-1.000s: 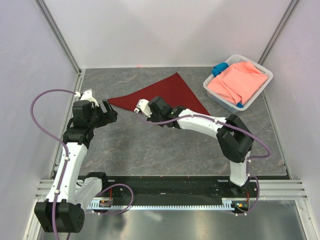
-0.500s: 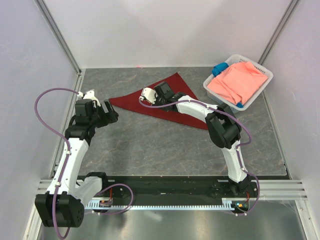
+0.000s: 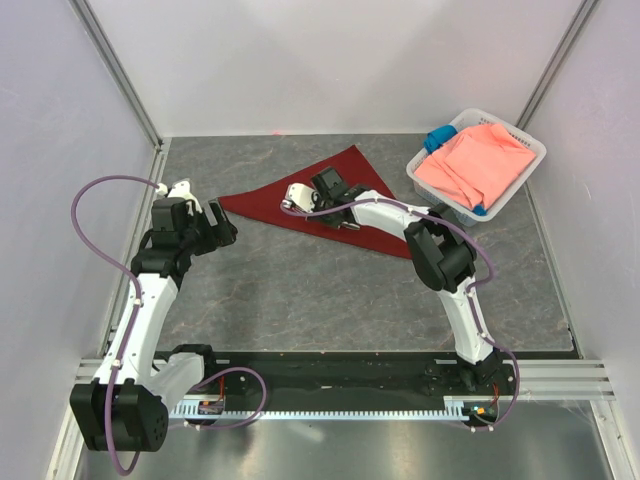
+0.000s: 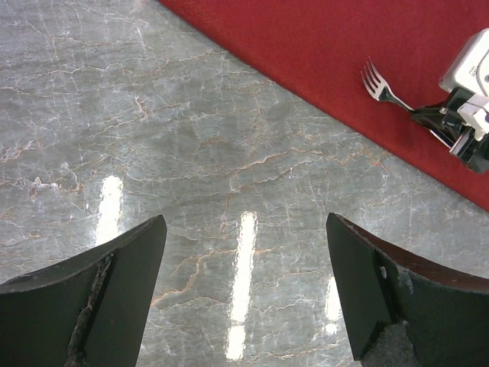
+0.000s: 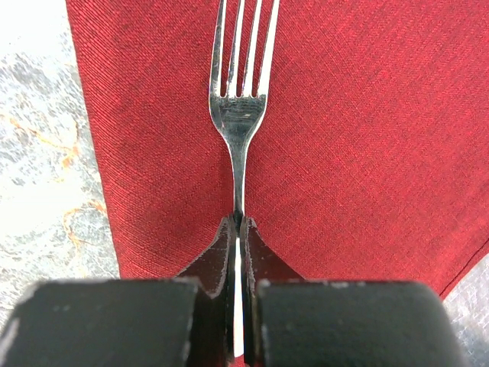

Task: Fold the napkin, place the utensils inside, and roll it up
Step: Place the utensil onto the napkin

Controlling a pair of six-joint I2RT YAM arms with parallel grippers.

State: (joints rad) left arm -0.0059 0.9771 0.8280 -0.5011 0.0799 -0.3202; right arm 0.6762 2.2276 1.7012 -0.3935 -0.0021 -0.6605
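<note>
Right wrist view: we see the right gripper (image 5: 238,223) pinching the fork (image 5: 238,115) by its handle, over the folded napkin (image 5: 344,153) lying on the table (image 4: 191,153). Left gripper (image 4: 243,229) spread, empty, near the cloth edge. We judge the thin handle may twist on release and land askew.
</note>
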